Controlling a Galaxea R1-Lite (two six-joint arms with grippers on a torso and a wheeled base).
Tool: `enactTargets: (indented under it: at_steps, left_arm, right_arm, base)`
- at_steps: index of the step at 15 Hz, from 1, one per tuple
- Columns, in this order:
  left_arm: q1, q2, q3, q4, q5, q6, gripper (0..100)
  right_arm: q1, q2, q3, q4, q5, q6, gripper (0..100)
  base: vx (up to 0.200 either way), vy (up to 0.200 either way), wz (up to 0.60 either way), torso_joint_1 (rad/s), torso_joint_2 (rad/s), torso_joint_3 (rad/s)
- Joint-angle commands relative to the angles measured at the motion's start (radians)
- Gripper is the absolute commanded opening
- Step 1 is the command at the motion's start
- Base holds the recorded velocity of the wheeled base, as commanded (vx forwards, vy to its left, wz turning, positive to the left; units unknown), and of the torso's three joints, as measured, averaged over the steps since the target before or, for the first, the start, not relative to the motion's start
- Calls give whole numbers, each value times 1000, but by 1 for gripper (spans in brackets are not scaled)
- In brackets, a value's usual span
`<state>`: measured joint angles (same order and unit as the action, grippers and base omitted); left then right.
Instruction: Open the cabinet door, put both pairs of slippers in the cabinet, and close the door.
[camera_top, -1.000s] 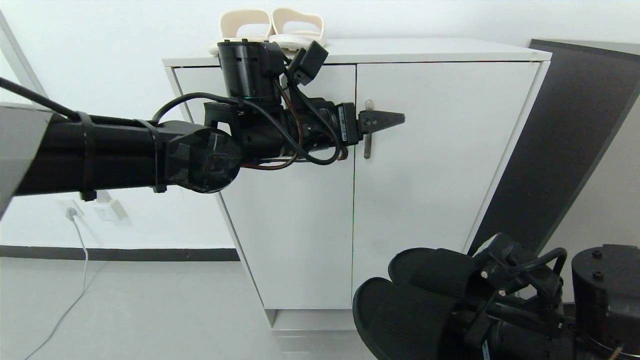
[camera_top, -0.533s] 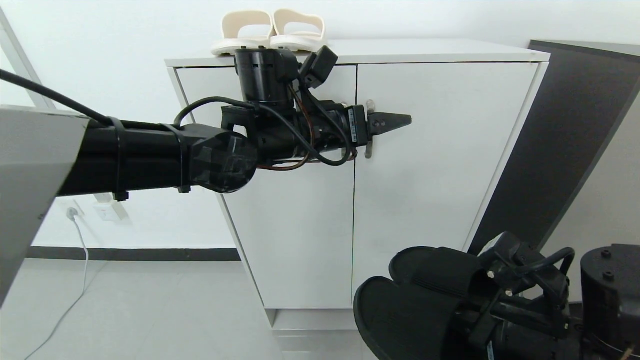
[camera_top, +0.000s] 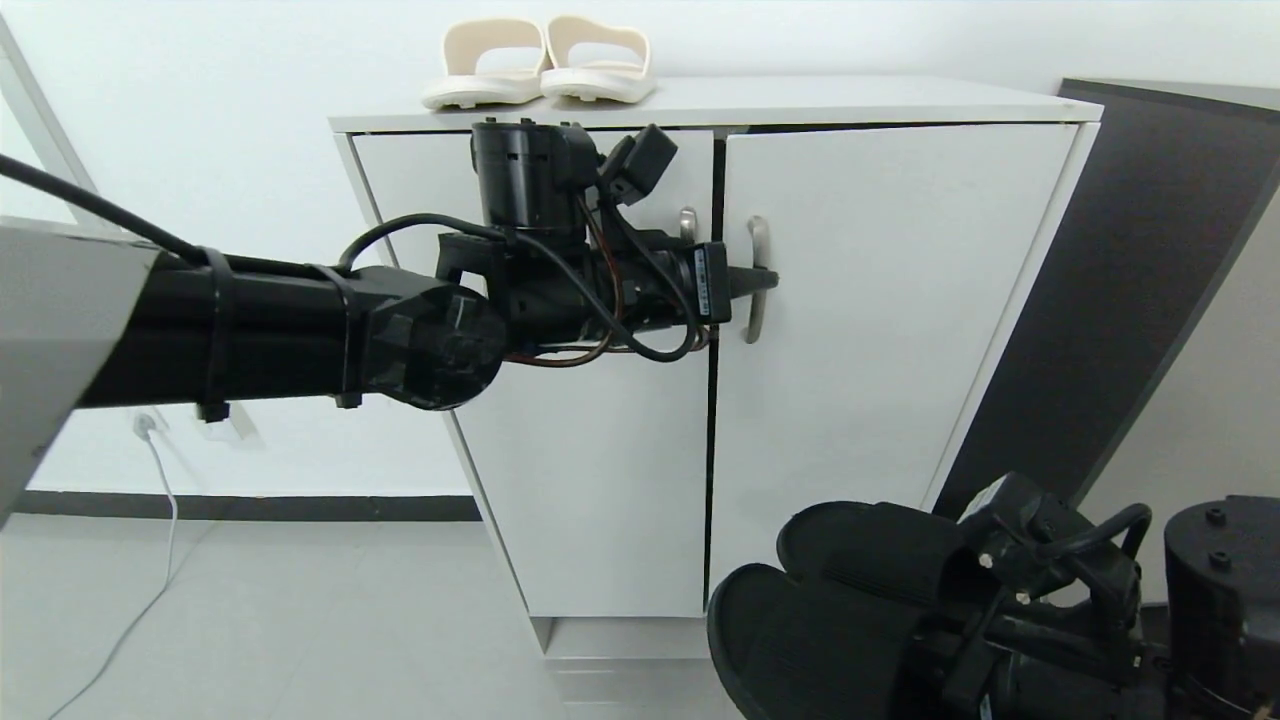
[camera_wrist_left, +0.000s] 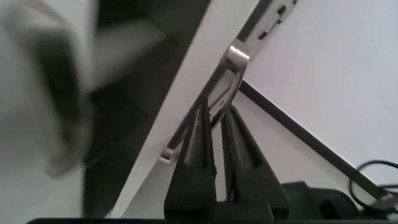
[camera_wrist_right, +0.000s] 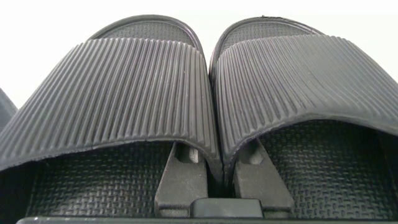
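Opening just begun: left pincer (camera_top: 758, 283) clamped on silver bar handle (camera_top: 757, 235), right door (camera_top: 900, 350) of white 2-door cabinet (camera_top: 580, 480) cracked, dark gap beside the pincer. Right pincer (camera_wrist_right: 216, 158) pinches black ribbed rubber slippers (camera_top: 830, 610), low, well apart. Cream slippers (camera_top: 540, 65) sit above left pincer on the cabinet top. 2 pairs unstowed; closing left.

cabinet door (camera_top: 880, 330) ajar; cream slippers (camera_top: 540, 65) on top; black slippers (camera_top: 830, 610) gripped low.

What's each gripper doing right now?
Left gripper: closed on the cabinet door handle.
Right gripper: closed, holding the black slippers.
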<state>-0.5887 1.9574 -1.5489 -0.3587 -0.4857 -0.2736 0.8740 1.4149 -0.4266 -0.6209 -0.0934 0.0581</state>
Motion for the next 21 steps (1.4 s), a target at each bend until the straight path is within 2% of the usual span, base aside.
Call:
enactTargets:
  at_steps: [1,5,7,8,10,12,16,21]
  left_arm:
    - [-36,-101,76,-6,9,-1,0]
    - [-69,-196,179,-22,18,4,0]
    - [-85,-246,276,-101,70,5,0]
    - [-85,-262,313,-131,88,4,0]
    - [-68,-273,346,-151,88,-7,0]
    - [-43,-262,336,-155,84,-52,0]
    - [-42,-146,193,-172,87,-105,0]
    - [-43,-29,81,-177,90,-108,0]
  right_arm:
    - [3,-5,8,0,18,0,0]
    - [13,-48,38,0,107,-1,0]
    - [17,-57,54,0,115,-11,0]
    - [17,-57,60,0,116,-30,0]
    - [19,-56,69,1,119,-49,0]
    - [19,-56,74,0,119,-49,0]
    - [20,-48,74,1,119,-49,0]
    - [23,-37,74,4,118,-50,0]
  base:
    - [0,0,0,0,0,0]
    - [0,0,0,0,0,0]
    - [0,0,0,0,0,0]
    - [0,0,0,0,0,0]
    - [0,0,0,0,0,0]
    - [0,0,0,0,0,0]
    - [0,0,0,0,0,0]
    - [0,0,0,0,0,0]
